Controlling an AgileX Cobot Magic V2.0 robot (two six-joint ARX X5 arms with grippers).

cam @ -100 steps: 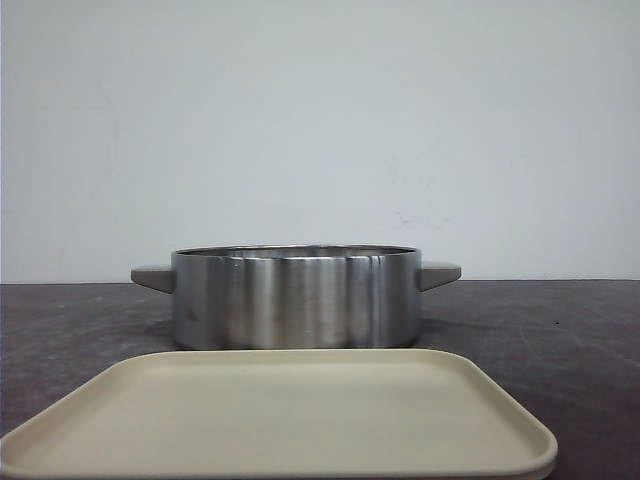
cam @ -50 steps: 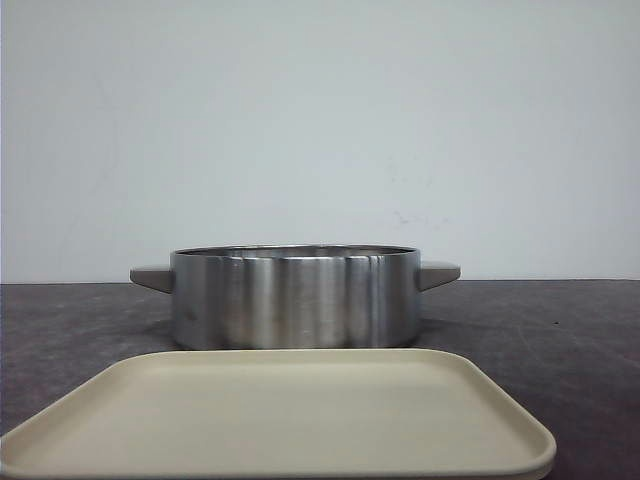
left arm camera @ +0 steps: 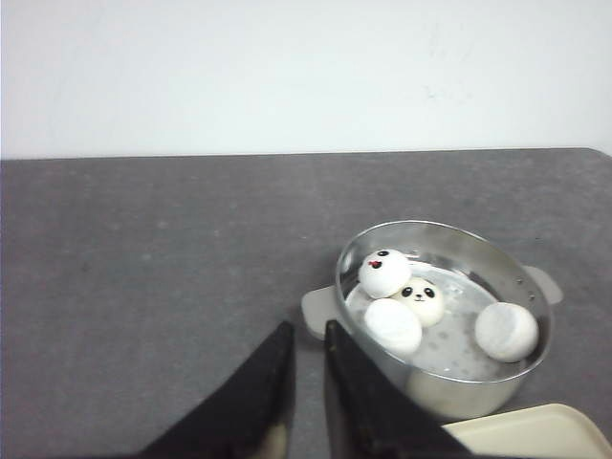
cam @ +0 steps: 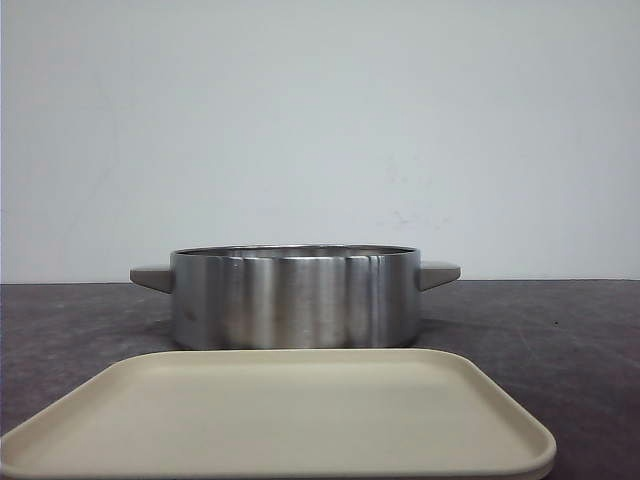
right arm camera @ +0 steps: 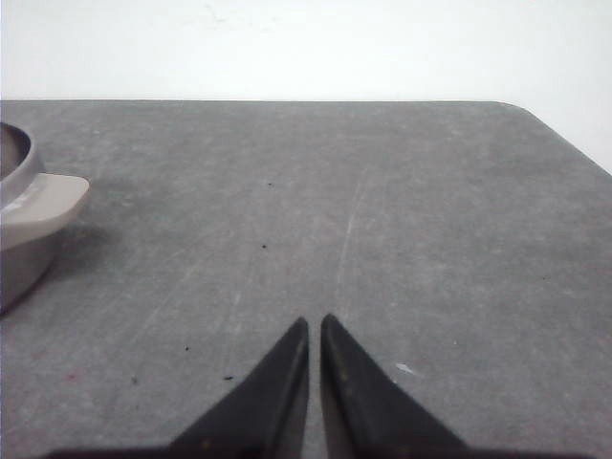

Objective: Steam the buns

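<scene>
buns [left arm camera: 400, 301]: all four sitting inside the steel pot [left arm camera: 521, 378], two panda faces showing | tray [cam: 290, 415]: bare, right in front of the pot | my left pincer [left arm camera: 306, 337]: nearly closed, nothing in it | right one [right arm camera: 315, 330]: same, over grey table [right arm camera: 430, 210]

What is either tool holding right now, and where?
Nothing. Left tool and right tool are nearly closed with nothing between the fingers; all four buns sit in the steel pot.
</scene>
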